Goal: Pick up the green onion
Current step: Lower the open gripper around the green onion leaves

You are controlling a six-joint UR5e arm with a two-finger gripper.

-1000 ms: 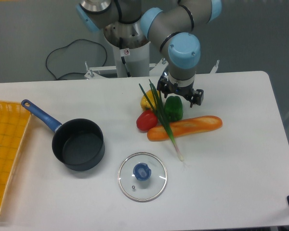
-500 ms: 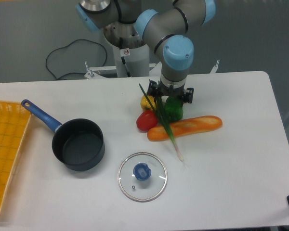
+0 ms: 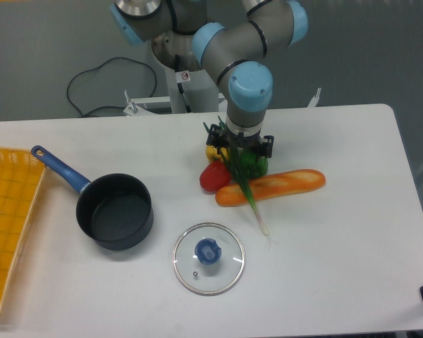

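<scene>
From the fixed camera, the pincer (image 3: 240,150) hangs over the cluster of vegetables near the back middle of the white counter (image 3: 338,246). Its fingers stand wide open, but I cannot tell whether it touches anything.

The onion (image 3: 247,194) runs out from right under the pincer: dark leaves poking up just behind and to its left, the thin stalk slanting toward the front across the baguette (image 3: 271,187), the pale tip resting on the counter just past the loaf. It lies flat, not lifted.

Directly beneath the pincer sits a green pepper (image 3: 254,165), mostly covered by it. A yellow pepper (image 3: 212,151) peeks out at the pincer's left, and a red one (image 3: 213,177) sits just in front of that, touching the baguette's end.

Well to the left and forward is a dark pot (image 3: 115,212) with a blue handle. A glass lid (image 3: 208,258) lies well in front of the pincer. A yellow tray (image 3: 7,211) sits at the far left edge.
</scene>
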